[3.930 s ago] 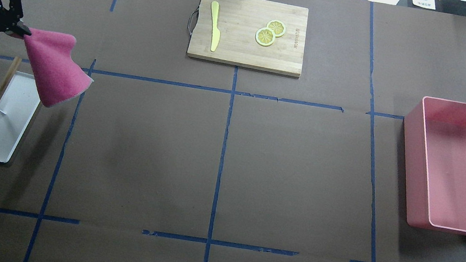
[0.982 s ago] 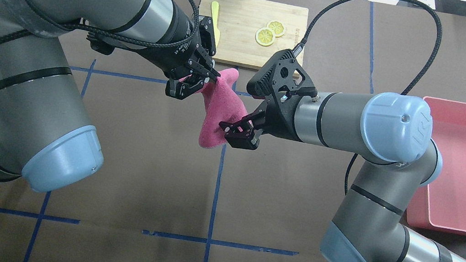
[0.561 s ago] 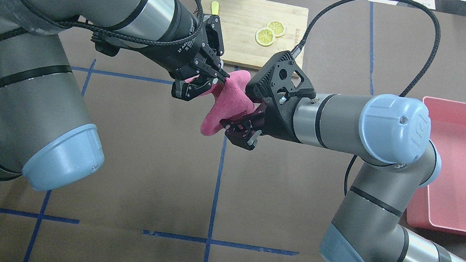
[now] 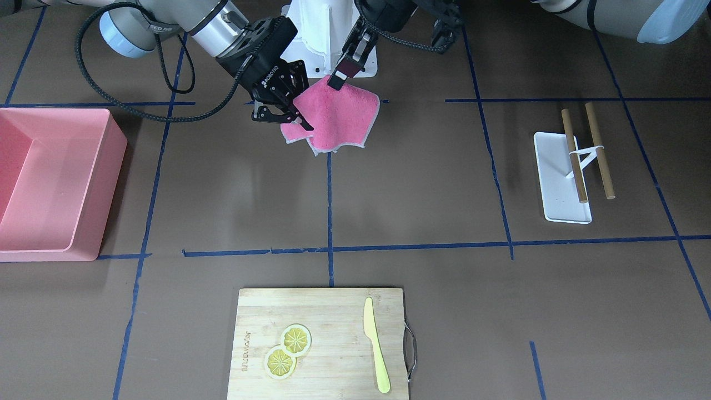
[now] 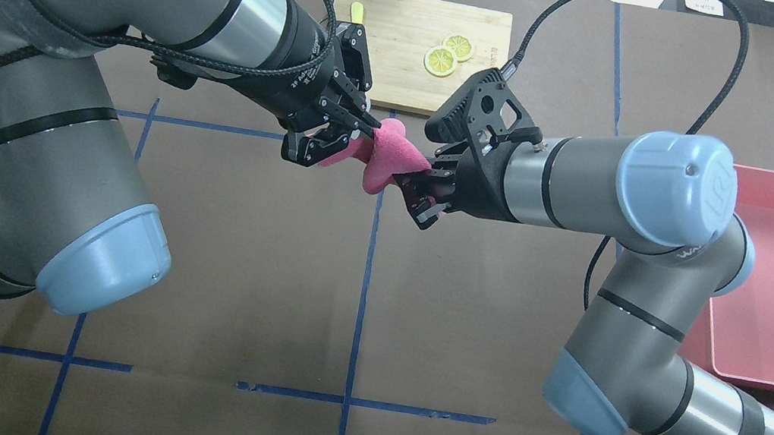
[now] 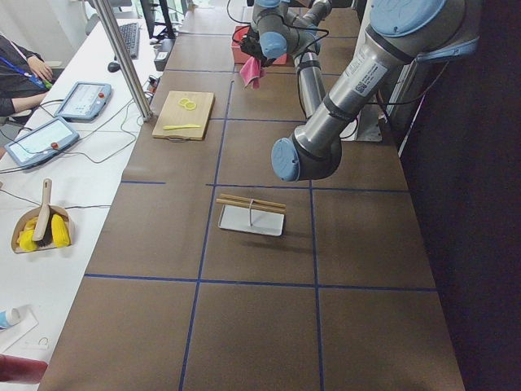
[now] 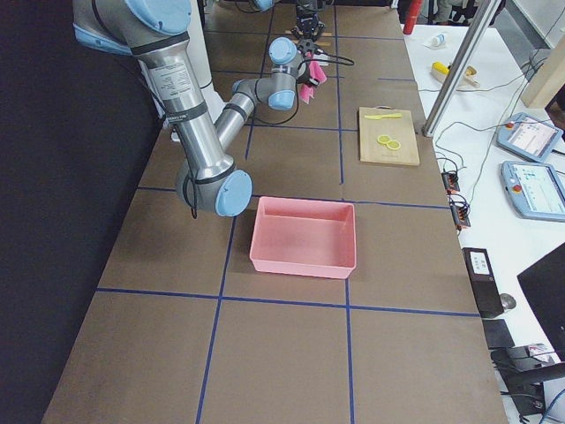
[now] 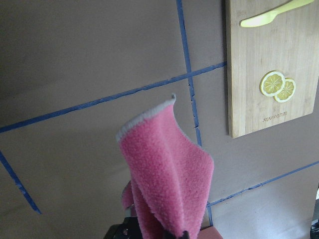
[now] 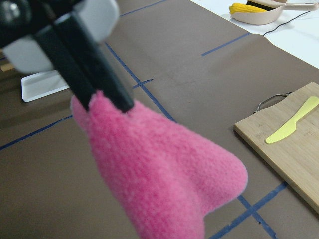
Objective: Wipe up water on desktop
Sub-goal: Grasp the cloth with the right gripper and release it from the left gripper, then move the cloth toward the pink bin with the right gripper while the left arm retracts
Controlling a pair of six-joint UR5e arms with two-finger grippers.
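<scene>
- Position of the task's thing: the desk (image 5: 236,249), brown and crossed by blue tape lines, lies flat beneath both arms. I can make out no water on it in any view, so the spot to be wiped cannot be told.
- The pink cloth (image 4: 339,119) hangs in the air above the desk's centre tape line, touching nothing but the two grippers.
- The left gripper (image 4: 337,79) is clenched on the cloth's top corner, which is why the fabric drapes away from that point (its wrist camera shows the cloth fanning out from its fingertips).
- The right gripper (image 4: 297,118) is grasping the pink cloth at a side edge. The stretch between the two holds looks taut, while the rest sags in folds.
- This two-point hold reads, to my judgement, either as a hand-over between the arms or as a way to spread the cloth into a broad face before it goes down; the pictures do not settle which.
- Wiping is not yet begun, since the cloth is clear of the desk.
- Next, one gripper probably lets go or both lower together; too hard a pull could slip a corner free.
- Well apart from the cloth stand the cutting board (image 4: 333,311) on the operators' side, the pink bin (image 4: 114,178) on the robot's right and the white tray (image 4: 555,166) on its left (set out at the edges, I judge, to give the arms room).
</scene>
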